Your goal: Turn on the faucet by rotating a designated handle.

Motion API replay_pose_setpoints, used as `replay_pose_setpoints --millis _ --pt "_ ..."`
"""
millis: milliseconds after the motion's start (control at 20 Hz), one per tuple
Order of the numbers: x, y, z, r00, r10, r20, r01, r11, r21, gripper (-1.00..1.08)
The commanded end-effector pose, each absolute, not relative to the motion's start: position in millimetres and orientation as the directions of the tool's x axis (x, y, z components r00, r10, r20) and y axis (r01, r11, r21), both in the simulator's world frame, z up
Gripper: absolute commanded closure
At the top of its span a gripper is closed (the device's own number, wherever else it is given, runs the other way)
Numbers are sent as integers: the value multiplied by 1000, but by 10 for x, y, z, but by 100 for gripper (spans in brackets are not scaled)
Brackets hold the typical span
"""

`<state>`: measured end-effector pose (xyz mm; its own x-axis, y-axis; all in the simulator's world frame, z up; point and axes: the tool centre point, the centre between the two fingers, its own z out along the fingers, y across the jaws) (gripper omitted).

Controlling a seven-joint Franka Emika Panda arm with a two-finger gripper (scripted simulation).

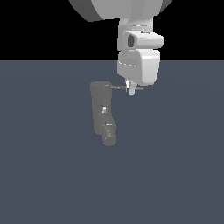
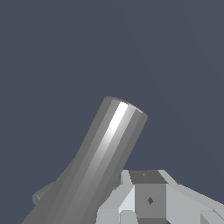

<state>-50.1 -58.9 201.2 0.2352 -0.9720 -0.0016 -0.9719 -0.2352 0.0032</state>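
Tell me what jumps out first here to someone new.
The glossy white robot arm comes down from the top of the exterior view, its fingers at the thin handle. That handle sticks out toward the exterior view's right from the top of the dull grey faucet, which stands alone on the flat blue-grey floor. The wrist view shows a shiny grey cylinder.

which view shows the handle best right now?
Exterior view. The handle shows as a thin rod sticking out from the top of the faucet toward that view's right, with the gripper at it. In the wrist view the faucet body slants across the frame; I can't make out the rod there.
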Motion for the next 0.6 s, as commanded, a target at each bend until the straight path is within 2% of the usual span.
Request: replay_pose_setpoints --millis 0,550 --pt "-419 -724 2012 220 -976 0 -976 -220 0 108" --pt "-132 -947 2015 212 -977 0 -977 -212 0 108"
